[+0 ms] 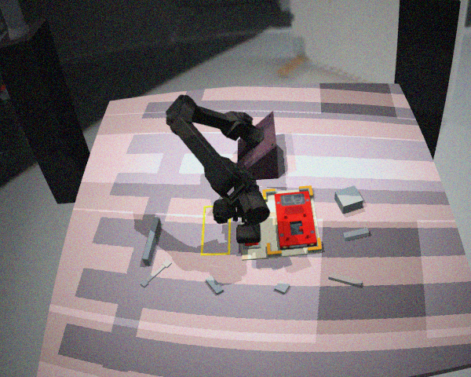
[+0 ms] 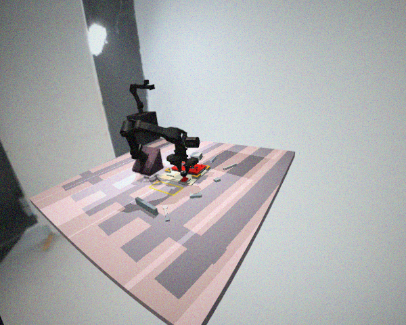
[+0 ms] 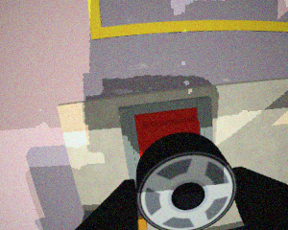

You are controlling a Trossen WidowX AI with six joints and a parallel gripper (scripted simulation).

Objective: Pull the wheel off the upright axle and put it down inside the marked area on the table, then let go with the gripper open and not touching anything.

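The wheel [image 3: 216, 192], with a black tyre and a silver spoked rim, is between the fingers in the wrist view. My gripper [image 3: 184, 183] [image 2: 183, 171] is shut on it, one finger on each side. The wheel is just above a small red block [image 3: 168, 126] [image 2: 185, 179] in a grey surround. The axle is hidden, so I cannot tell whether the wheel is still on it. The marked area, a yellow outline [image 1: 215, 254] [image 3: 192, 27], lies on the table beside the pale board. In the top view the arm hides the fingers and wheel.
The pale board [image 1: 250, 256] carries a red car body [image 1: 286, 214] [image 2: 196, 168] between orange corner pieces [image 1: 305, 189]. A grey block [image 1: 348, 199] and a short bar [image 1: 356, 234] lie to its right. A long grey bar [image 1: 150, 241] lies left of the marked area.
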